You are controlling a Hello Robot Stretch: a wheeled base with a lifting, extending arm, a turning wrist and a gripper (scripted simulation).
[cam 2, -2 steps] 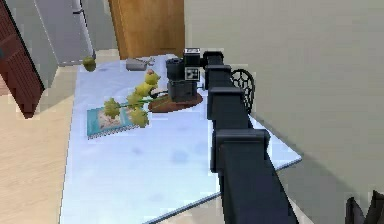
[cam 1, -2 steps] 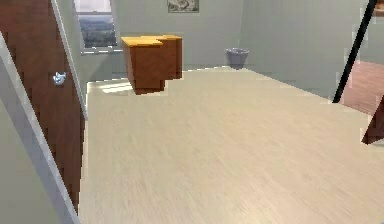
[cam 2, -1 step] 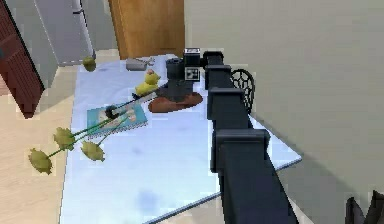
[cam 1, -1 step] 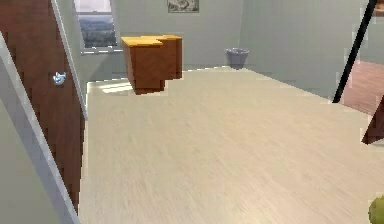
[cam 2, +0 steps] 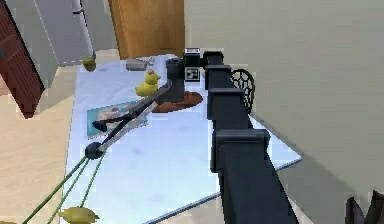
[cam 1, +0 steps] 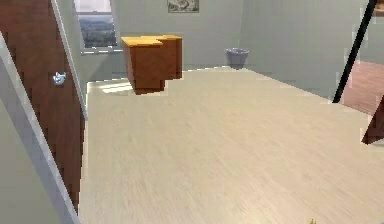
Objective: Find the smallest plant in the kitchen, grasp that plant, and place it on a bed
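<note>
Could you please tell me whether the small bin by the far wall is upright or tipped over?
Upright: the grey bin stands on its base on the floor, with its rim on top.

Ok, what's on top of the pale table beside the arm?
Small yellow things, a dark round mat and a printed sheet lie on the table. The arm covers its right strip, hiding anything there.
</note>
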